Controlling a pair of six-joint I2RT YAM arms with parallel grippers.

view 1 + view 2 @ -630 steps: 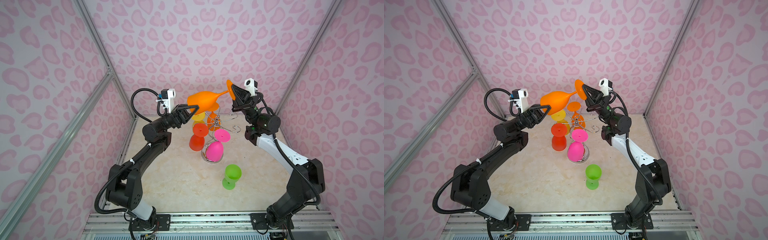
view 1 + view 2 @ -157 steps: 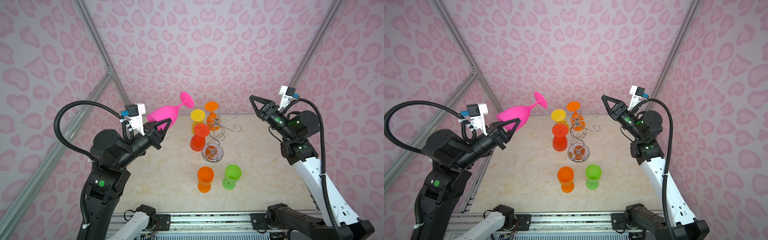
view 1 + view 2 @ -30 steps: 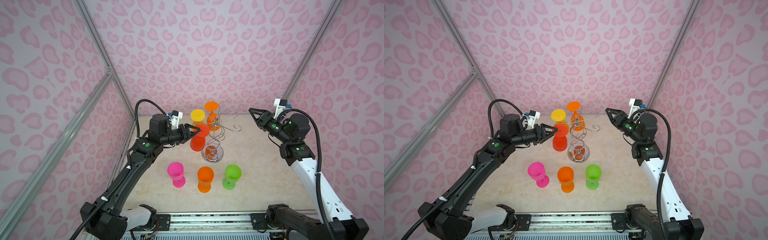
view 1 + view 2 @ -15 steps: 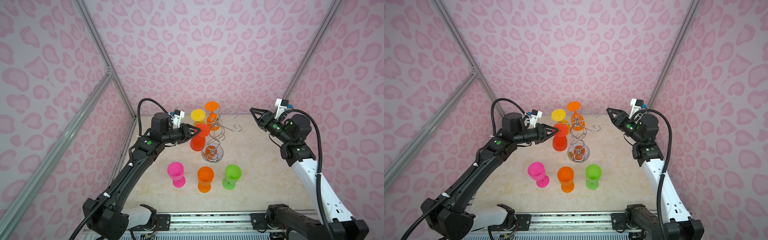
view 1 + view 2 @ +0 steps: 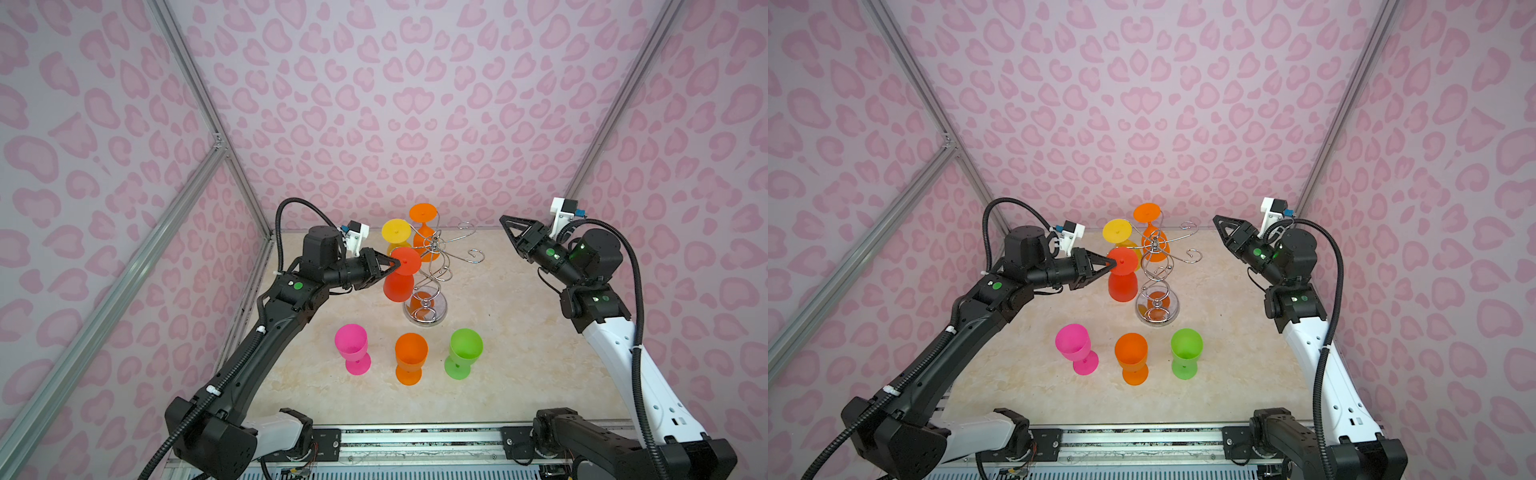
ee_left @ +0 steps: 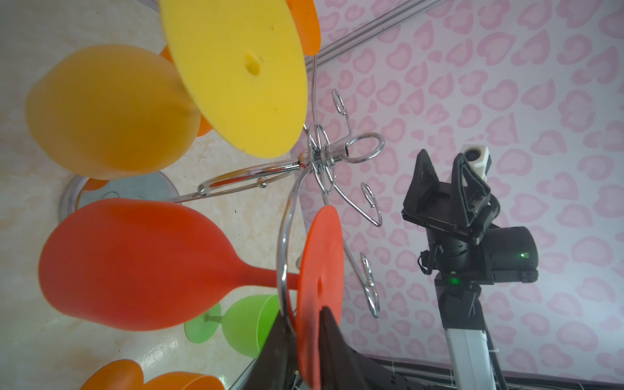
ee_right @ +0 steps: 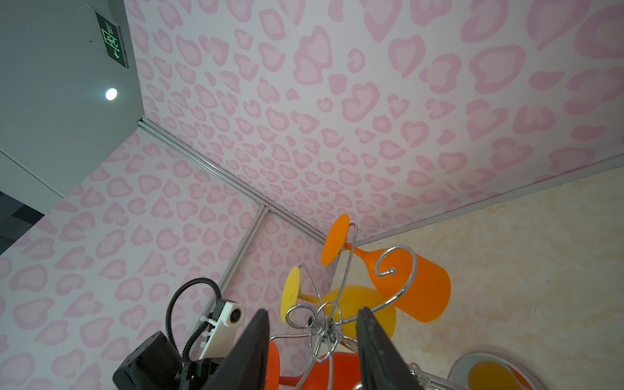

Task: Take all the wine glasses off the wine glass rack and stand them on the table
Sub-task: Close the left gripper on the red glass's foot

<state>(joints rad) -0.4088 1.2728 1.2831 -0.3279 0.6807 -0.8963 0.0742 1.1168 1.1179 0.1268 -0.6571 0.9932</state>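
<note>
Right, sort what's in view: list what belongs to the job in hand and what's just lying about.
In the job: wine glass rack; red glass hanging on it; left gripper, fingers on its foot; yellow glass and hanging orange glass, likely next.
Lying about: pink glass, standing orange glass, green glass, upright on the table; right gripper, open, empty.

Chrome wine glass rack (image 5: 436,314) upright, red wine glass (image 5: 398,286) hanging inverted from one arm
</note>
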